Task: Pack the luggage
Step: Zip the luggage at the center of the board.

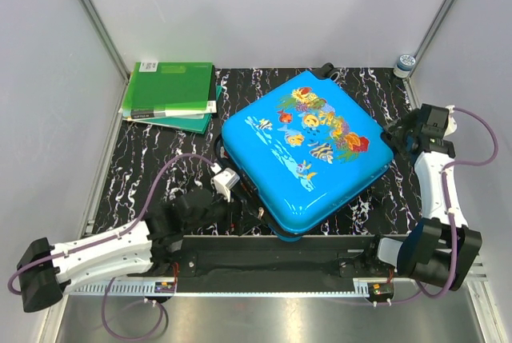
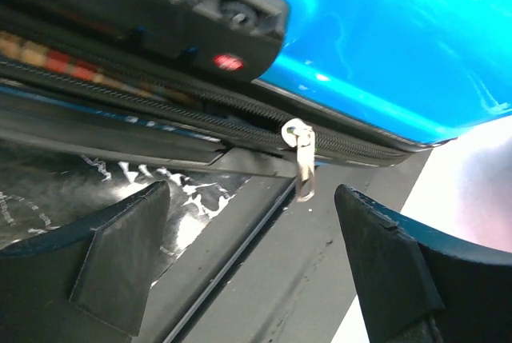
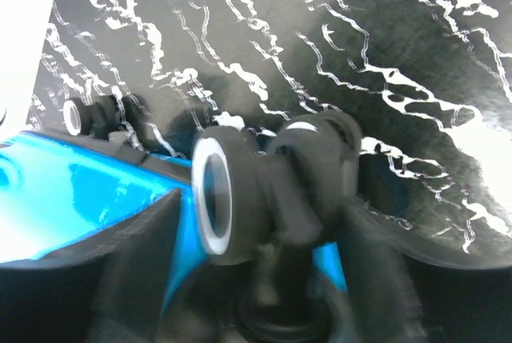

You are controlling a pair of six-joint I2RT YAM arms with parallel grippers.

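One zip to finish, I reckon: the luggage lies mid-mat, its zipper pull dangling ahead of my wide-spread left claw, so I'd pinch it squarely and follow the track, while my right claw straddles a wheel, can't tell if it's gripping.

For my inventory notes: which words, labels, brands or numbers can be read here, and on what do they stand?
No text can be read.
Labels on the green plastic folders: too small.
Red mark on the bright-blue hard-shell suitcase: blurred.
Marks on the small round container: too small.
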